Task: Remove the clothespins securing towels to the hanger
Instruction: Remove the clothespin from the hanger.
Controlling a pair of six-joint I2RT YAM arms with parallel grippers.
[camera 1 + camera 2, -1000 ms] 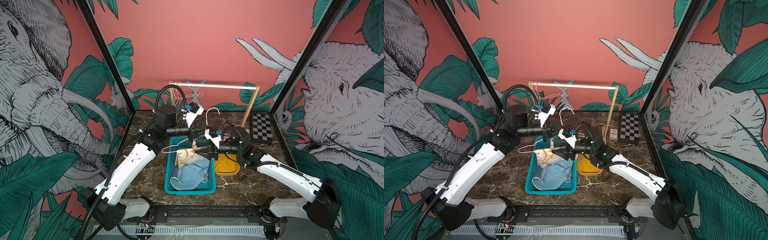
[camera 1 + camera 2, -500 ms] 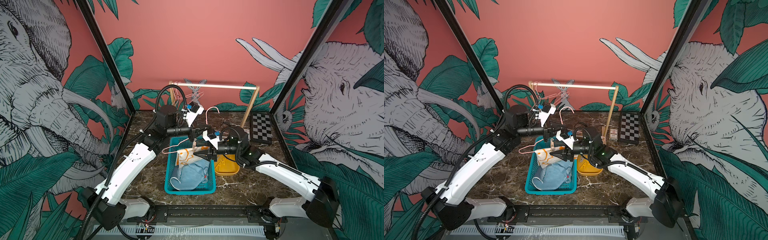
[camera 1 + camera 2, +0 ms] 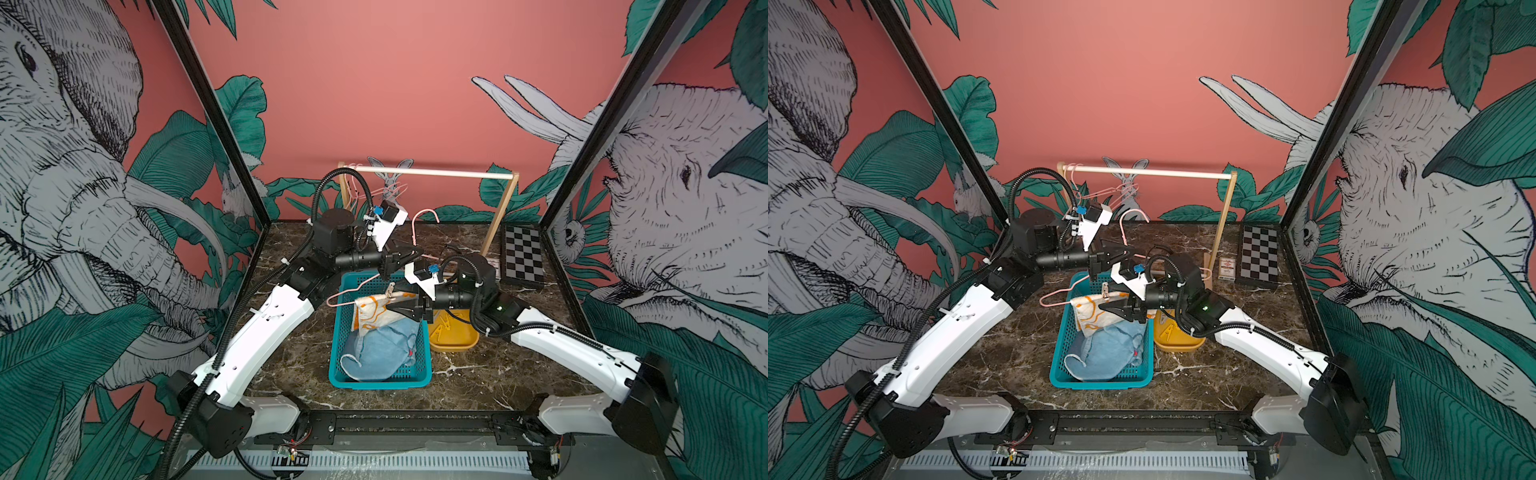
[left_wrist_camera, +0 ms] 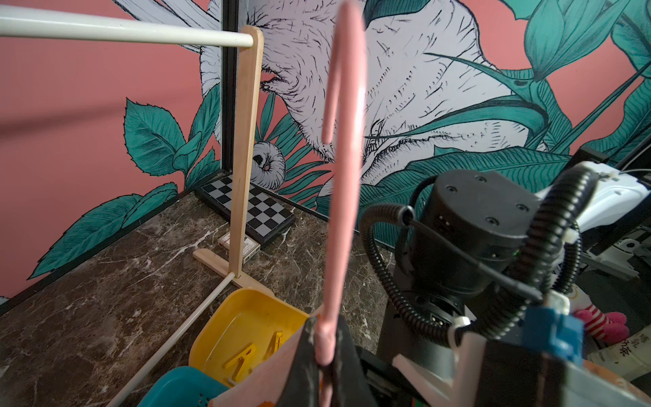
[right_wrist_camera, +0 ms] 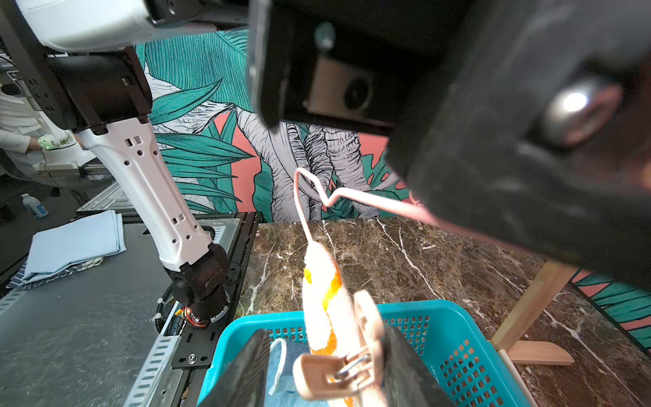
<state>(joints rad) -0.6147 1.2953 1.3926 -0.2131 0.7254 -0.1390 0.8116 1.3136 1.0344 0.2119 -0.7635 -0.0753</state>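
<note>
Left fingers (image 4: 297,373) clamp the pink hanger (image 4: 343,176) by its neck. Mid-frame in both top views, a beige clothespin (image 3: 390,289) pins the cream towel (image 3: 370,311) to it. Right fingers (image 5: 408,373) stand part-open astride that clothespin.

You have a dark marble tabletop (image 3: 299,374) veined in white. A teal plastic basket (image 3: 380,384) with perforated walls stands in the middle, and a yellow tray (image 3: 457,338) sits just beside it on the right in both top views. Behind them stands a wooden rack (image 3: 498,216) with 1 white rod (image 3: 432,172) across its top. A checkerboard (image 3: 523,257) lies in the far right corner, with a small card box (image 3: 1226,268) between it and the rack's foot. The 3 walls (image 3: 415,83) carry animals and green leaves on salmon pink.
</note>
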